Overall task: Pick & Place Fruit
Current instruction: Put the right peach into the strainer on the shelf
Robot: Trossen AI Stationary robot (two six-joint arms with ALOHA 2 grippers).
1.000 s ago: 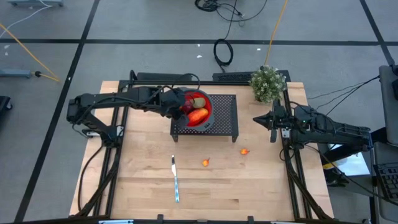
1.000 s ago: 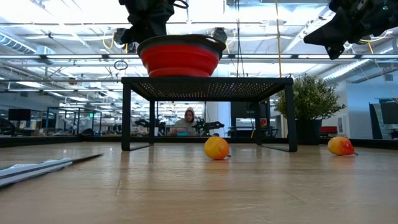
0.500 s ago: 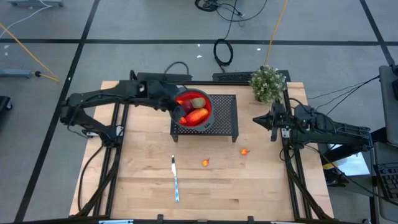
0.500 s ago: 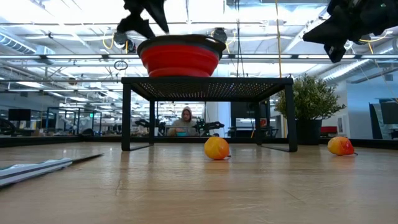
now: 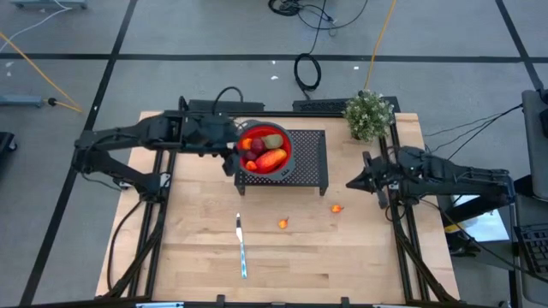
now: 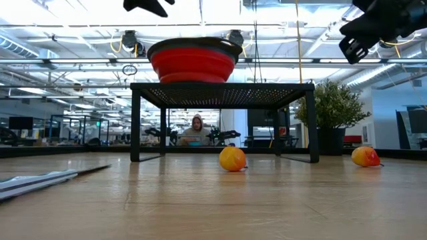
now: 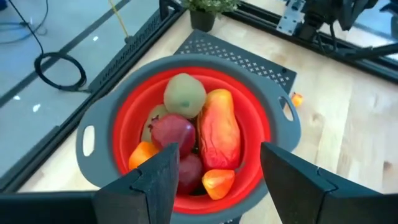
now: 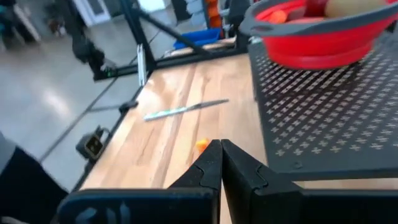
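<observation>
the fruit is split between two places. most pieces sit in the red bowl: a red-orange oval, a brown-green kiwi-like piece, two dark red-purple pieces and small orange pieces. the bowl stands on the black perforated stand toward 12 o'clock of the table centre. two tiny orange pieces lie on the wooden table: one near the centre, one toward 3 o'clock of it. in the low view both rest in front of the stand, well apart from each other.

the left gripper hangs above the bowl at its 9 o'clock edge, fingers spread partway and empty. the right gripper is at the 3 o'clock edge of the table, raised, fingers pressed together and empty, its tip aimed across the table toward the loose pieces.

the step in hand appears to be fetching a loose piece. recommended procedure:
- open the fingers before descent.
- centre the fingers over the piece, one on each side, and come straight down; a small round piece is likely to roll if nudged.
- close gently.
- lift clear of the stand's edge before moving over the bowl.
- keep clear of the knife, toward 7 o'clock of the centre, and the potted plant at the 1 o'clock corner.
</observation>
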